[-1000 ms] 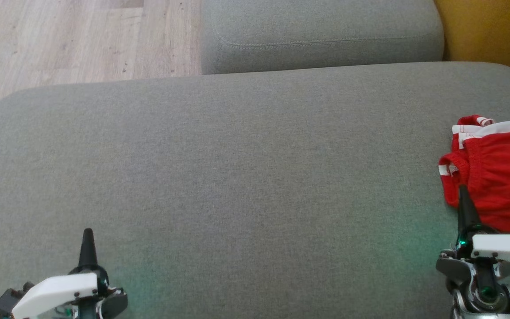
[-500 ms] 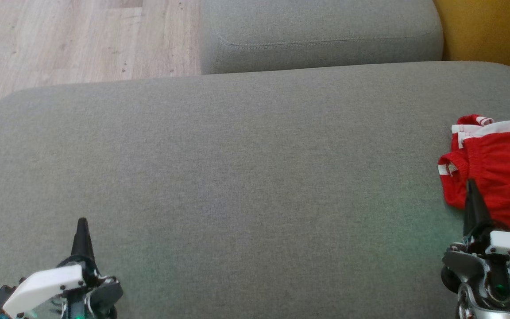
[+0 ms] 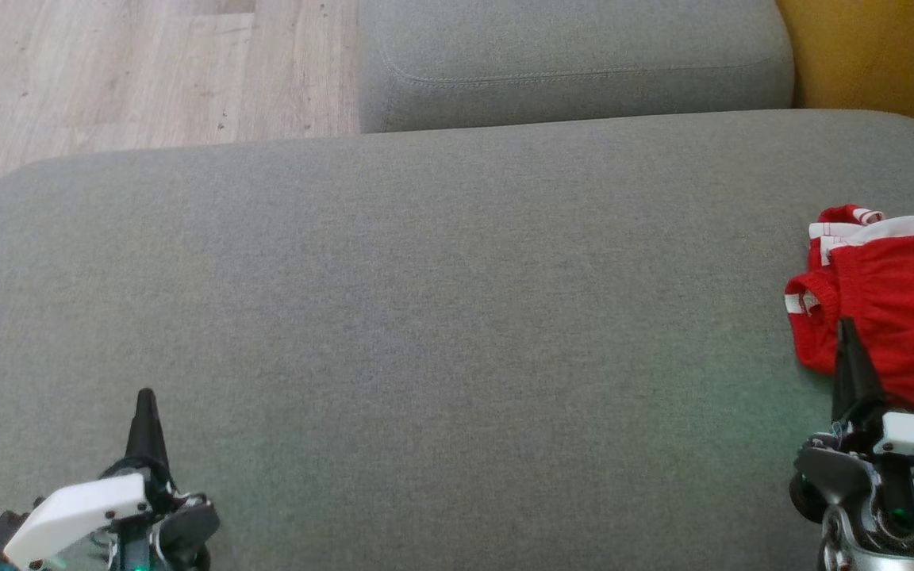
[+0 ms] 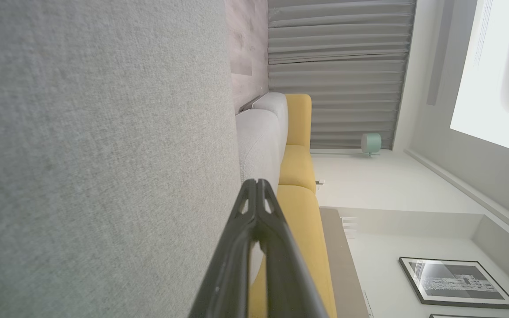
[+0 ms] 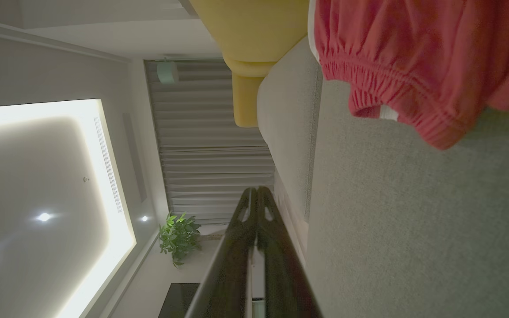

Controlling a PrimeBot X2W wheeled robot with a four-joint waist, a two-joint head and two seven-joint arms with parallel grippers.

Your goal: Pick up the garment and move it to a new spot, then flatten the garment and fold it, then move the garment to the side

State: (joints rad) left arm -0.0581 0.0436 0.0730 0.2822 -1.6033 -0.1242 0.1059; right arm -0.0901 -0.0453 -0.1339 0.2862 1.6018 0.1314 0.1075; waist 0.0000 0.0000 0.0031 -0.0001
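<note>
Red shorts (image 3: 897, 325) lie bunched at R edge of grey sofa seat (image 3: 457, 317), unmoved. R pincer (image 3: 846, 330) has eased back, L pincer (image 3: 145, 400) shifted slightly; both shut, empty. Task prob. finished.

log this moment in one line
garment: red, right end of seat | left gripper: shut, empty | right gripper: shut, empty, near garment

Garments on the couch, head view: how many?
1. The red garment with white trim lies at the grey seat's right edge, by the right hand; the frame cuts it off, so more may be hidden.
</note>
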